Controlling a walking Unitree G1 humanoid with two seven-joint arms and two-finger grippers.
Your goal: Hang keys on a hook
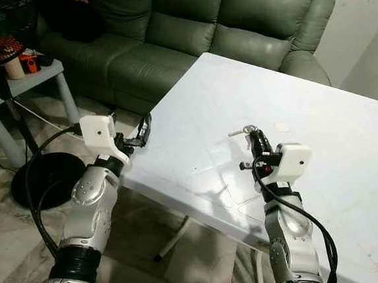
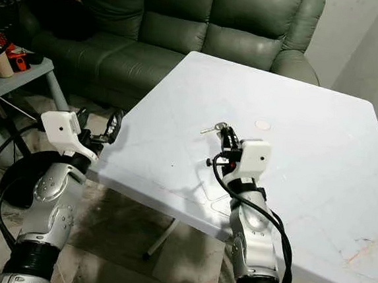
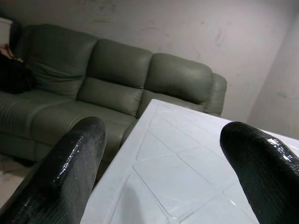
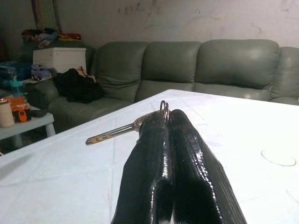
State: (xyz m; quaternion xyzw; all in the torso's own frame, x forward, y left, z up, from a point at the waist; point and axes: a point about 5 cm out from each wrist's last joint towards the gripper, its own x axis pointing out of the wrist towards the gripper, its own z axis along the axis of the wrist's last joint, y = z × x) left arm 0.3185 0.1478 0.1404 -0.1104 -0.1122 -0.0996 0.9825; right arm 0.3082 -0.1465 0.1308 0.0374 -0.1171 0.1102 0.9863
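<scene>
Starting at the worktop's (image 1: pixel 349 129) left edge, your left tool (image 1: pixel 140 132) hangs just off the near-left corner with its fingers (image 3: pixel 70 163) spread apart and nothing between them. Further right, over the middle of the worktop, your right tool (image 1: pixel 255 138) is clenched on the keys (image 4: pixel 122 130), pinching them at the ring end so the metal blade sticks out sideways past the fingertips. Expect the keys to be light, stiff and slick; the ring looks like the sensible place to hold, since it leaves an opening free to slip over a hook, though a thin metal ring could twist or slide in a tight pinch. No brand, label or readable writing can be made out on the keys.
</scene>
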